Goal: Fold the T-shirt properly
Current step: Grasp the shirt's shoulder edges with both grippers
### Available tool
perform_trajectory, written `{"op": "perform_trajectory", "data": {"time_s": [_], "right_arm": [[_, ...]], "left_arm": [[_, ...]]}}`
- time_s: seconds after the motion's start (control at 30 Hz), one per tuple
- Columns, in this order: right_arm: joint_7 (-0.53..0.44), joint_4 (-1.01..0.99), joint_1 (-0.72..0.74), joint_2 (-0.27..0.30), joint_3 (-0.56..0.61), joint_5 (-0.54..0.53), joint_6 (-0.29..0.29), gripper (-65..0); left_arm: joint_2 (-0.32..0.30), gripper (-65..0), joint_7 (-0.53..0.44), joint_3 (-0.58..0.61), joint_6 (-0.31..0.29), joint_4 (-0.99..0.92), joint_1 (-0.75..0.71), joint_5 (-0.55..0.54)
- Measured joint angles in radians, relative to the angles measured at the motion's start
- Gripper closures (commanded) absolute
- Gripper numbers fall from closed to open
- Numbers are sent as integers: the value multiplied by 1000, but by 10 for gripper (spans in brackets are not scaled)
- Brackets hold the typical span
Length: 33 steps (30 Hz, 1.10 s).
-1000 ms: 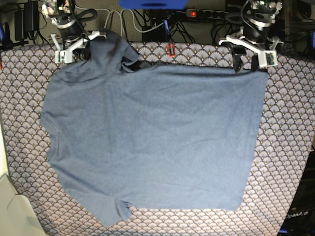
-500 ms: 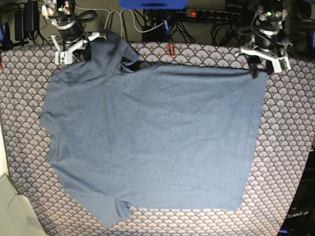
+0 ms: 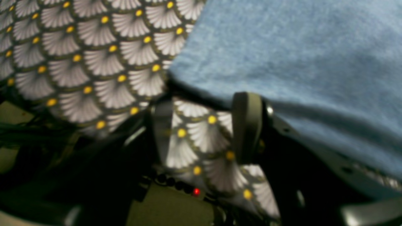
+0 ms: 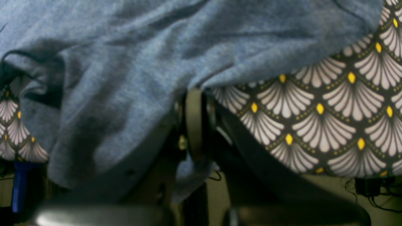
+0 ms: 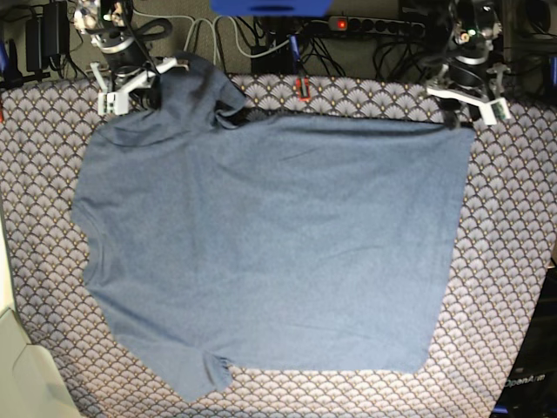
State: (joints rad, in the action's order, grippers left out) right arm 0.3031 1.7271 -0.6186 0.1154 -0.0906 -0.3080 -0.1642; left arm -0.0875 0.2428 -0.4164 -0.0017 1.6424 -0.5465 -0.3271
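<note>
The slate-blue T-shirt (image 5: pixel 270 244) lies spread flat on the fan-scale table cover (image 5: pixel 509 261), plain side up, with one sleeve bunched at the back left. My right gripper (image 5: pixel 150 87) holds that bunched part. In the right wrist view its fingers (image 4: pixel 194 122) are pressed together on a fold of the T-shirt (image 4: pixel 125 62). My left gripper (image 5: pixel 459 111) hovers at the shirt's back right corner. In the left wrist view it (image 3: pixel 204 131) stands open with only table cover between the fingers, and the T-shirt (image 3: pixel 282 47) edge lies just beside the right finger.
A power strip (image 5: pixel 365 24) with a red light and tangled cables runs along the table's back edge. A blue object (image 5: pixel 270 7) sits at the top centre. A pale surface (image 5: pixel 22 374) borders the table's front left corner.
My left gripper has moved to the right and down, toward the shirt's back right corner. That corner now lies flat. The right gripper and its bunched sleeve have not moved.
</note>
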Motion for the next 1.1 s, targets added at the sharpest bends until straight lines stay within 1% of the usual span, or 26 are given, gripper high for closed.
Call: {"op": "perform_trajectory", "data": {"time_s": [0.03,0.1,0.4,0.57,0.93,1.1], "right_arm": [[0,0,0,0,0,0,0,0],[0,0,0,0,0,0,0,0],[0,0,0,0,0,0,0,0],[0,0,-1,0,0,0,0,0],[-1,0,-3,0,0,0,0,0],[-1,0,-3,0,0,0,0,0]], "left_arm": [[2,-304,-2,-3,12,-6,11,1],[2,-304,-10,-10,-8,-25,22,0],[5,-303,-14,-20,-2,-84,52,3],[5,-303,-23,-21,-2,-91,55,3],[5,-299,-7,-18,0,-96,93,3],[28,-298,-9,-18,-2,-97,107,3]]}}
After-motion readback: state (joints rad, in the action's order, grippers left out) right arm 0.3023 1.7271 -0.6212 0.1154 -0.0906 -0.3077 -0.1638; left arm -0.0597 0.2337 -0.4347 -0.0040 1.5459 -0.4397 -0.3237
